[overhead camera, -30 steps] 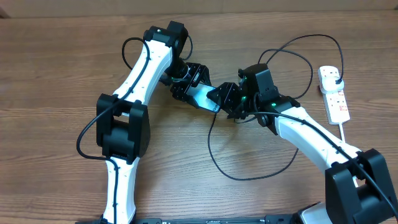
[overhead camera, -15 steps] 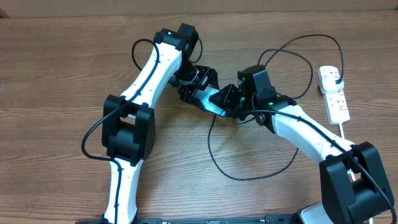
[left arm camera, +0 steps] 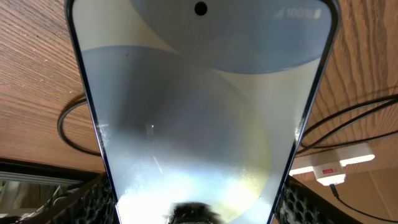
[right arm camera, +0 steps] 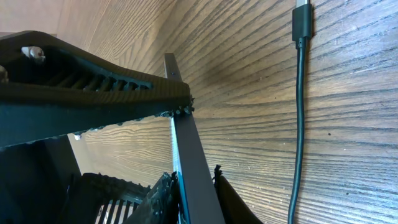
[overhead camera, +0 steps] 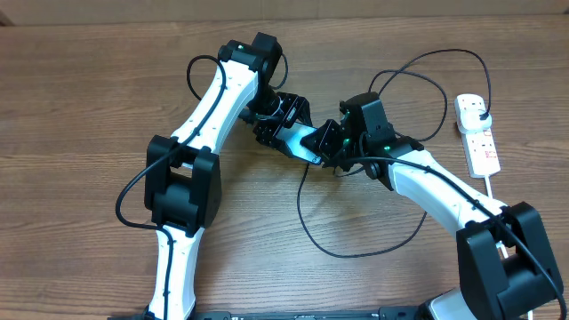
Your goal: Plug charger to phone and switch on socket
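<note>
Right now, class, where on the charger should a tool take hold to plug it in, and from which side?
Grip the charger at its stiff connector body, just behind the tip, coming from above with fingers across its width. It lies flat on the table with both sides free.

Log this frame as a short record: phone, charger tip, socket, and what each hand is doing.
phone: screen lit, gripped across its width by the left hand
right hand: at the phone's other end, one finger against its edge; grip unclear
charger tip: lying on the table, not in the phone
socket: on the table's right side, white plug with a black cable in it; switch state too small to tell
</note>
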{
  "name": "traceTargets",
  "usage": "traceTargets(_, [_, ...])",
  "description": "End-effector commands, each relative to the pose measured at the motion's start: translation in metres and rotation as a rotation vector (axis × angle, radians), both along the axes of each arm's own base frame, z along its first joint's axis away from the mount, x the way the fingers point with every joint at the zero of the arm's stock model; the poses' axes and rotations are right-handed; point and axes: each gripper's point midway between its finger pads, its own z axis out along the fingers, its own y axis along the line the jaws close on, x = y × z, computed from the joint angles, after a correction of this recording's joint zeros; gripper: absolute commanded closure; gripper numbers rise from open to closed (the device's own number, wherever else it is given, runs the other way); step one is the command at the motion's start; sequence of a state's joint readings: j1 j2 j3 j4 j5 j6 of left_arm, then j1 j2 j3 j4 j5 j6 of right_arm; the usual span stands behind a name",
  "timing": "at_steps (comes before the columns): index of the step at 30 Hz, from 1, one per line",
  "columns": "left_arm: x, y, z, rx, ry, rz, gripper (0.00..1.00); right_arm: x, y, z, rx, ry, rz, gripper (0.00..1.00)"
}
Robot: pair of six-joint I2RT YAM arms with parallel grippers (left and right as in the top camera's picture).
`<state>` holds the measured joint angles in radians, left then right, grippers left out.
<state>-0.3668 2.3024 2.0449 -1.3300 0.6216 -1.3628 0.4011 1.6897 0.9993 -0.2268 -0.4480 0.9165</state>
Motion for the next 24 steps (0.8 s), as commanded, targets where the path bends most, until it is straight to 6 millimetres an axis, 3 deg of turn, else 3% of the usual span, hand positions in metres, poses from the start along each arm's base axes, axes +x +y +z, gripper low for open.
traceTargets(1, [0.0034,-0.0077,0.0115,-0.037,-0.005,0.014,0.58,0.0063,0.0042,0.0066,0.017,-0.007,-0.014,0.81])
traceTargets(7, [0.0033,-0.0077,0.0116,-0.038,-0.004,0.014,0.52,0.0071,0.0048,0.0077,0.033,0.009,-0.034,0.82])
traceTargets(13, [0.0024,-0.0108,0.0142,-0.060,0.003,0.014,0.39,0.0063,0.0060,0.0084,0.040,0.011,-0.028,0.87])
traceTargets(21, [0.0055,-0.0154,0.0173,-0.094,-0.007,0.014,0.37,0.0072,0.0075,0.0105,0.049,0.003,-0.023,0.91])
traceTargets(24, [0.0056,-0.0154,0.0174,-0.094,-0.007,0.014,0.27,0.0081,0.0091,0.0127,0.059,-0.005,-0.017,0.93])
